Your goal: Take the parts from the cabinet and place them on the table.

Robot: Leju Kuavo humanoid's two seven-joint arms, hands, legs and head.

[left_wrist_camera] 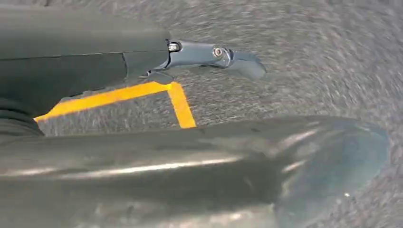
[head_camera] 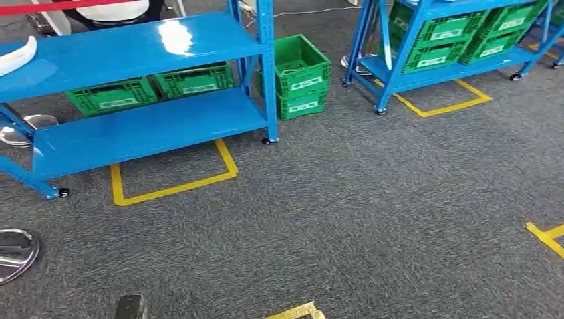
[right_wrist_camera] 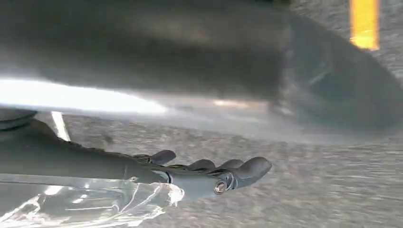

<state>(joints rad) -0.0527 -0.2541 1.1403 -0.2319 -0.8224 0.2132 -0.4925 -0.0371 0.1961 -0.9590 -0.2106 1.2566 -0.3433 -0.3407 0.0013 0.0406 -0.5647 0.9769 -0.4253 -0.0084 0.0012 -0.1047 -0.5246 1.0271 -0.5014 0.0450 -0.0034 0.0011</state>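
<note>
I had the robot on the grey carpet (head_camera: pixel 346 219), facing two blue racks (head_camera: pixel 140 126) that carried green crates (head_camera: pixel 112 96); a loose white part lay on the near one, and no desk was in sight. My left hand (left_wrist_camera: pixel 209 57) hung over the floor, fingers straight and holding nothing. My right hand (right_wrist_camera: pixel 218 173) hung likewise, with clear plastic (right_wrist_camera: pixel 95 202) beside it; whether it held that I could not tell. I judged this a walking stretch between cabinet and desk; which way, the scene left unsettled.

You've got the near rack (head_camera: pixel 133 50) ahead-left, two crates (head_camera: pixel 153 90) inside it, stacked crates (head_camera: pixel 301 76) just right of it, a second rack (head_camera: pixel 452 40) farther right.
</note>
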